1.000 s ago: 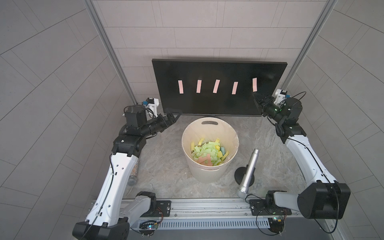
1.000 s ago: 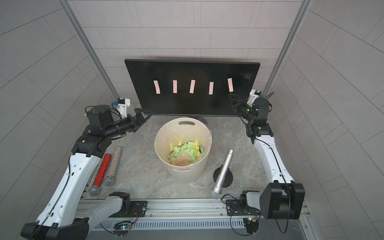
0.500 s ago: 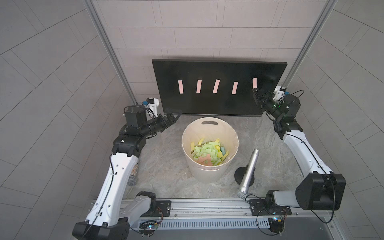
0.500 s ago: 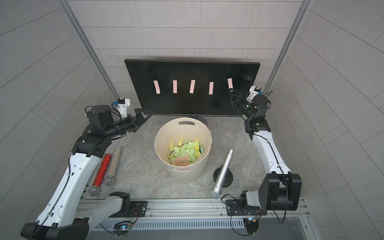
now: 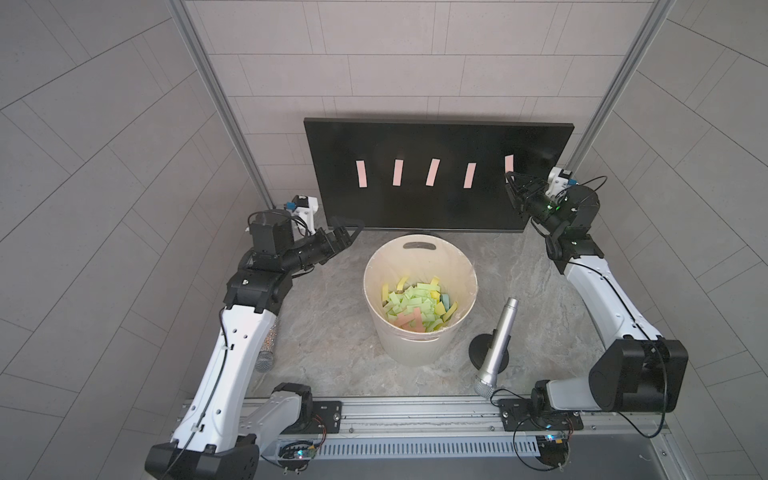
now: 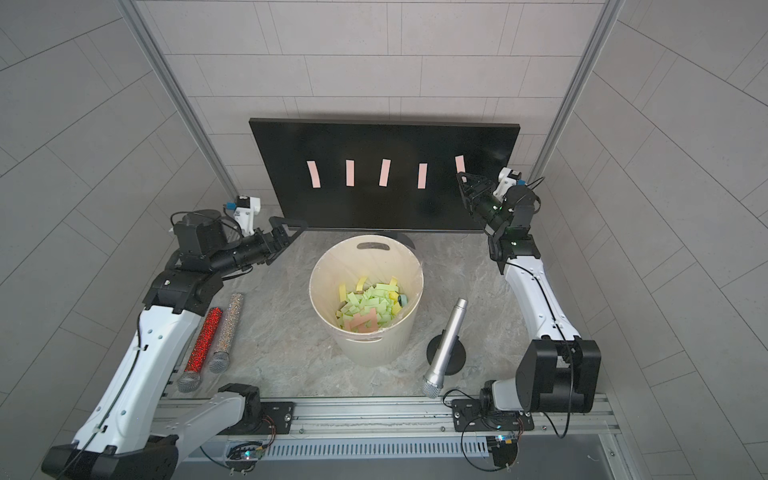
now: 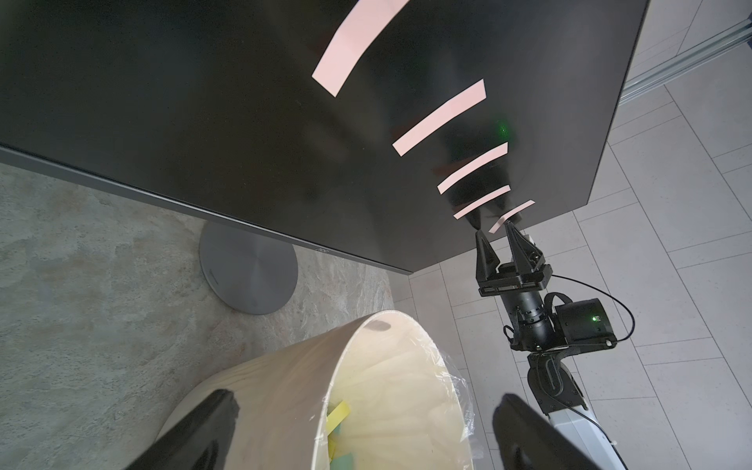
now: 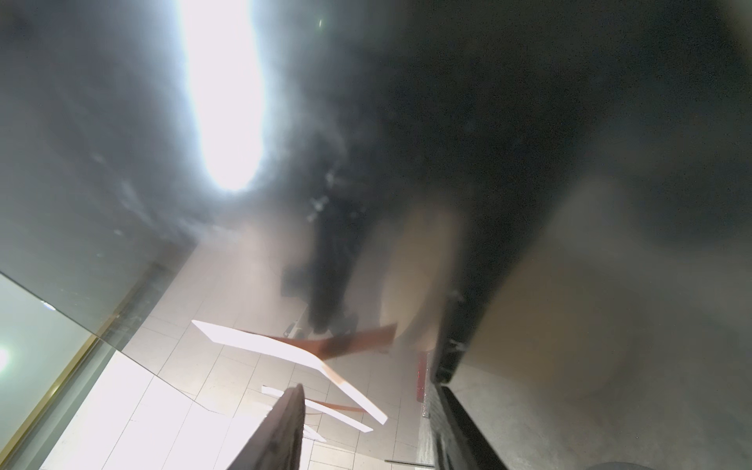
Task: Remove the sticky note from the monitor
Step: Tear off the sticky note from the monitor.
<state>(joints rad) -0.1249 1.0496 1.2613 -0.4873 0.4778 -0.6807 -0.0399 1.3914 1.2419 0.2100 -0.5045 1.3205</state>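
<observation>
**Right gripper at the end sticky note**

In both top views you see the flat, glossy black rectangular monitor point(image 5: 415, 141) point(image 6: 374, 141) standing upright. Your right gripper point(image 5: 508, 176) point(image 6: 459, 176) sits just below the narrow pink paper sticky note point(image 5: 509, 163) point(image 6: 459, 163), whose long axis runs up the monitor, away from the fingertips. The left gripper point(image 5: 351, 232) is spread wide, well apart from that note.

In the left wrist view the right gripper point(image 7: 495, 234) has its black pointed jaws partly spread, with the lower end of the sticky note point(image 7: 513, 213) between their tips.

In the right wrist view the sticky note point(image 8: 293, 350) bows off the reflective monitor point(image 8: 529, 122), just ahead of the jaws.
</observation>
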